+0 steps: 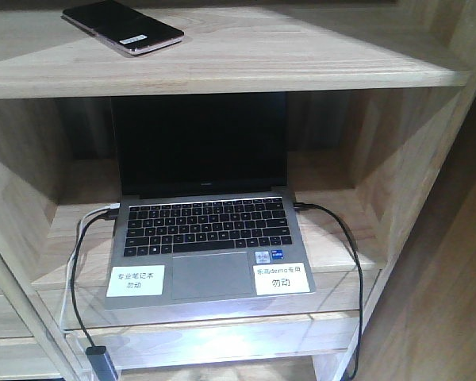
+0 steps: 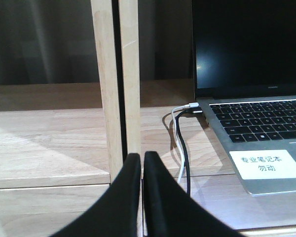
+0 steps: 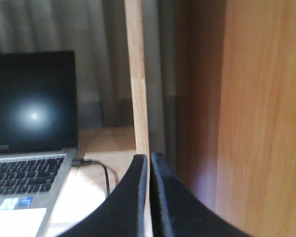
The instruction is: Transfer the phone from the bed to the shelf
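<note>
Wooden shelf (image 1: 246, 67) is carrying the phone (image 1: 122, 27) flat on its top board, left side, screen up. Open laptop (image 1: 206, 230) is sitting in the compartment below. Left gripper (image 2: 142, 163) and right gripper (image 3: 149, 163) are both hanging clenched, holding nothing.

One slim black smartphone (image 1: 123, 26), one open grey laptop (image 1: 206, 238), two white rectangular stickers (image 1: 136, 281), one light wooden shelf (image 1: 301, 59).

An open grey laptop (image 1: 210, 238) with a dark screen sits in a wooden compartment, white labels (image 1: 136, 280) on its palm rest and black and white cables (image 2: 181, 148) plugged in at its sides — behind it hang dim grey curtains (image 3: 103, 54), and to the right stands a reddish-brown wood panel (image 3: 261, 113).
</note>
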